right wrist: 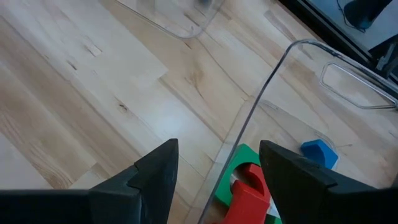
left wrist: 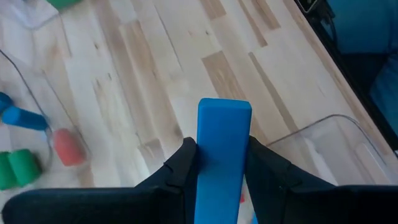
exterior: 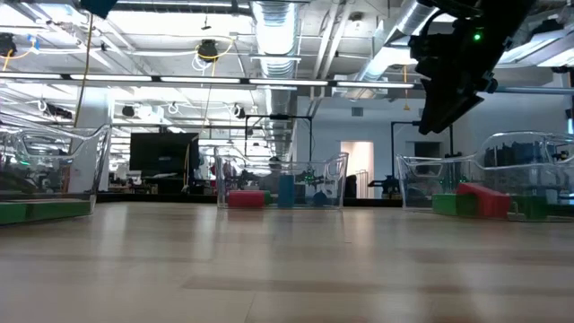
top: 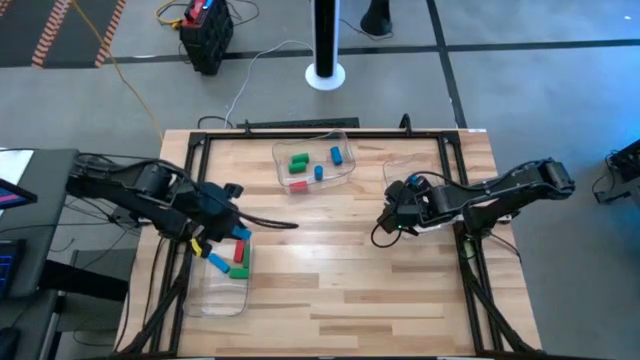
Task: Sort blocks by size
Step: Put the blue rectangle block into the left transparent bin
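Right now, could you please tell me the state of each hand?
Left hand: closed on a long blue rectangular block.
Right hand: open, holding nothing, above a clear plastic tray's rim.

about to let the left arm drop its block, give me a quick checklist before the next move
1. Left tool shut on the long blue block: ok.
2. Block straight between the fingers: ok.
3. Left tool over the left tray: ok in the high view.
4. That tray already holds long blocks: ok.
5. Right tool open, empty, above the right tray, away from the left arm: ok.
6. Drop height over the tray: high.
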